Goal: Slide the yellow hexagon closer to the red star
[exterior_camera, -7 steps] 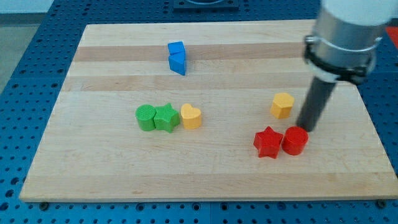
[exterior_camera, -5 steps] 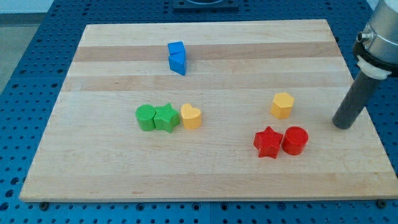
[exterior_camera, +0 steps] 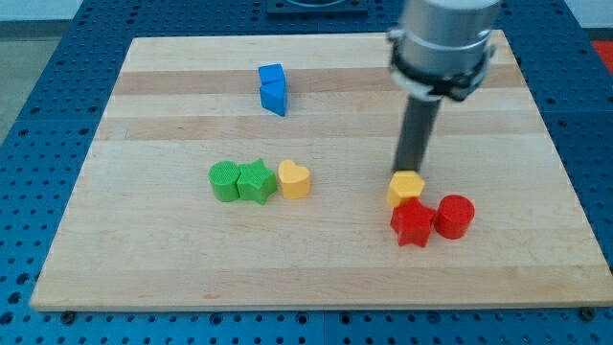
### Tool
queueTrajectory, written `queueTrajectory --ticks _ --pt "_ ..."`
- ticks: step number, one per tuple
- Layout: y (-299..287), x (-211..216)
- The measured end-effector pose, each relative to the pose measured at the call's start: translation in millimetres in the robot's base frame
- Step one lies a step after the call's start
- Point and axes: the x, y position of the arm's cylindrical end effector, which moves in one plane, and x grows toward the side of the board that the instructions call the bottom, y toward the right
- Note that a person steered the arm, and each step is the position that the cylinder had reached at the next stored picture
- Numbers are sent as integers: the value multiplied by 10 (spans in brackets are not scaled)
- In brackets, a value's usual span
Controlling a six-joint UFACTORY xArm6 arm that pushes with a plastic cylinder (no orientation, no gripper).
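Wooden board (exterior_camera: 144,278) on a blue perforated table (exterior_camera: 29,115), seen from the one camera view. My tip (exterior_camera: 410,173) is the end of a plain dark rod with no jaws, so it grasps nothing; it rests against the upper edge of the yellow hexagon (exterior_camera: 406,189). The yellow hexagon sits in the right half of the board, touching the upper edge of the red star (exterior_camera: 413,222), which lies just below it. A red cylinder (exterior_camera: 455,216) stands against the red star on the view's right. Near the board's middle, a row of three blocks touches side by side: green cylinder (exterior_camera: 225,180), green star (exterior_camera: 256,181), yellow heart (exterior_camera: 294,179). Two blue blocks (exterior_camera: 273,89), a cube and a triangle, lie touching well apart toward the view's top
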Motion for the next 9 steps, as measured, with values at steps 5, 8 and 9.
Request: queueTrajectory --ticks 5,8,9 --pt "303 -206" --pt "134 258" --pt "374 342"
